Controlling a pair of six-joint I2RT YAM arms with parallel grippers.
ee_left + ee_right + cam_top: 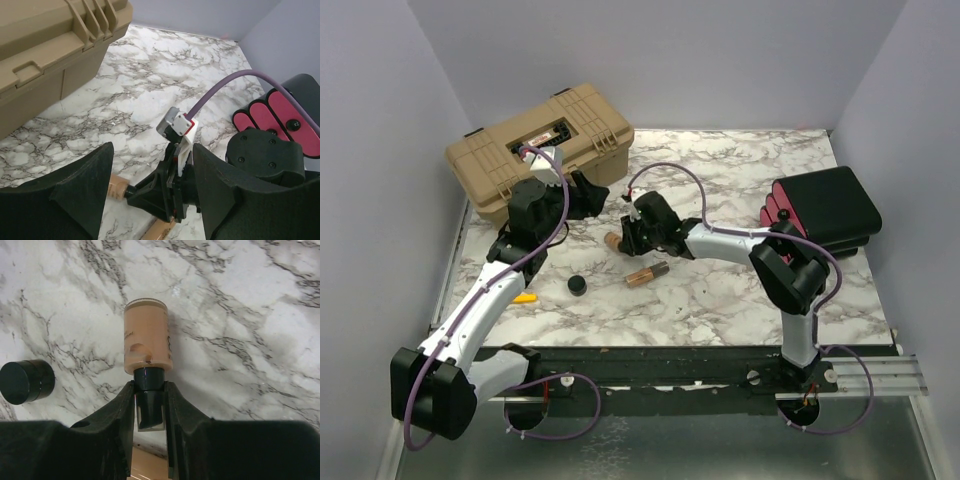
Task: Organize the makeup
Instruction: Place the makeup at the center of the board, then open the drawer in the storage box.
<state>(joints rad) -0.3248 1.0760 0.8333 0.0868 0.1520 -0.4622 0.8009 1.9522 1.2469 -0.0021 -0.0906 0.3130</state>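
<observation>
Letting go of the peach bottle's black neck with my right gripper, mid marble table. Left gripper spread, empty, near tan toolbox. Black jar and copper lipstick tube lie close by.

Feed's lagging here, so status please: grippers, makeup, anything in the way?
Left gripper open, empty. Right gripper letting go of peach tube's black cap. Black jar and copper lipstick lie nearby on table, clear of the grip.
</observation>
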